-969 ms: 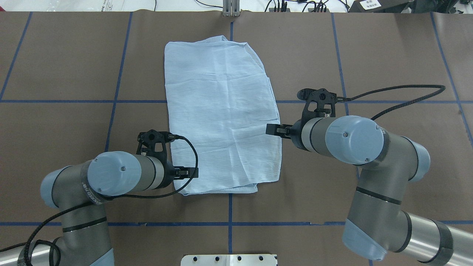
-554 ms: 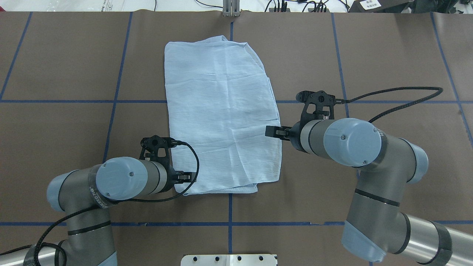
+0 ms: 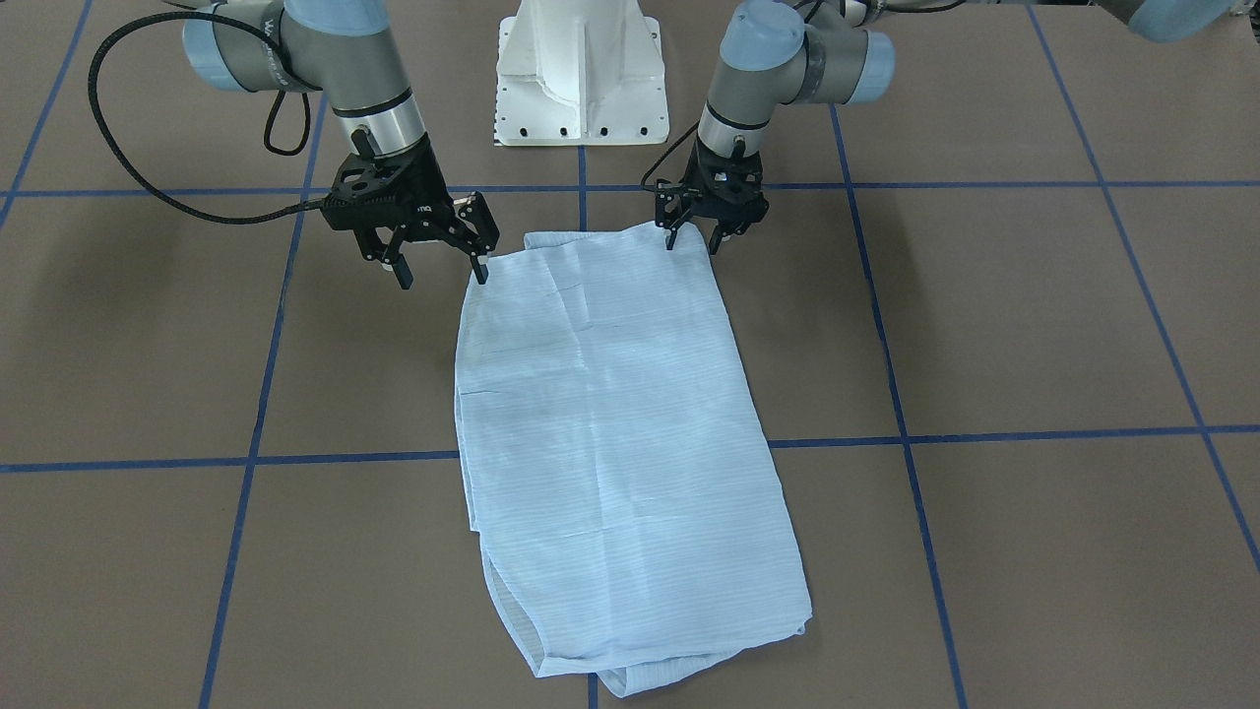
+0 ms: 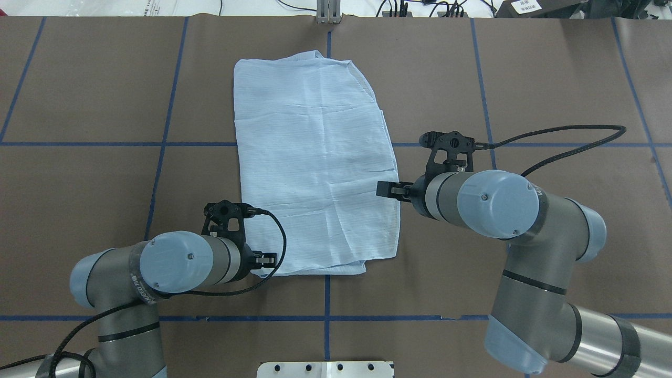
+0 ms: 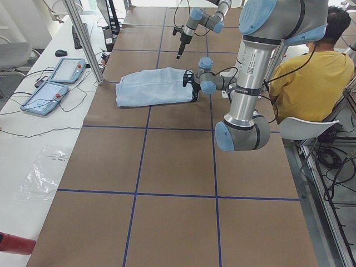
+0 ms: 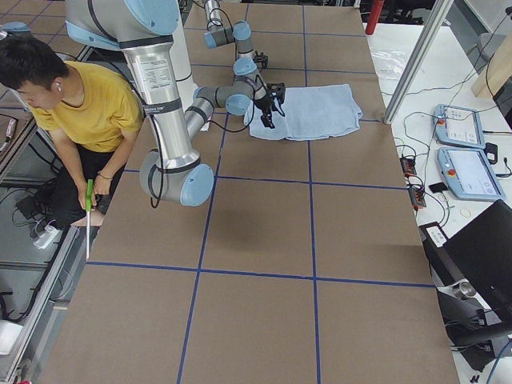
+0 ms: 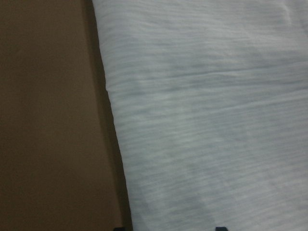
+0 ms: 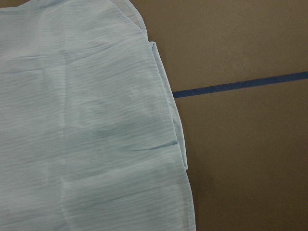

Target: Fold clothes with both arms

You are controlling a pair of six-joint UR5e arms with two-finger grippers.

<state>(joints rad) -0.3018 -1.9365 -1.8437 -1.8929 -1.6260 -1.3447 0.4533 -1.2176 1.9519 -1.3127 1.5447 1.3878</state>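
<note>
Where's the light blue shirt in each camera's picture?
Front-facing: shirt middle, nearly to bottom.
Overhead: shirt upper centre.
Exterior left: shirt upper centre-left.
Exterior right: shirt upper centre-right.
Left wrist: shirt fills the right.
Right wrist: shirt fills the left.
Landmark: blue tape line under it.

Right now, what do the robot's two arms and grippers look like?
Both the left arm and right arm are silver-grey tubes with light blue joint caps and black bands. A black braided cable runs from each wrist. The left gripper and right gripper are black, two-fingered, with small white lettering on the right one.
</note>
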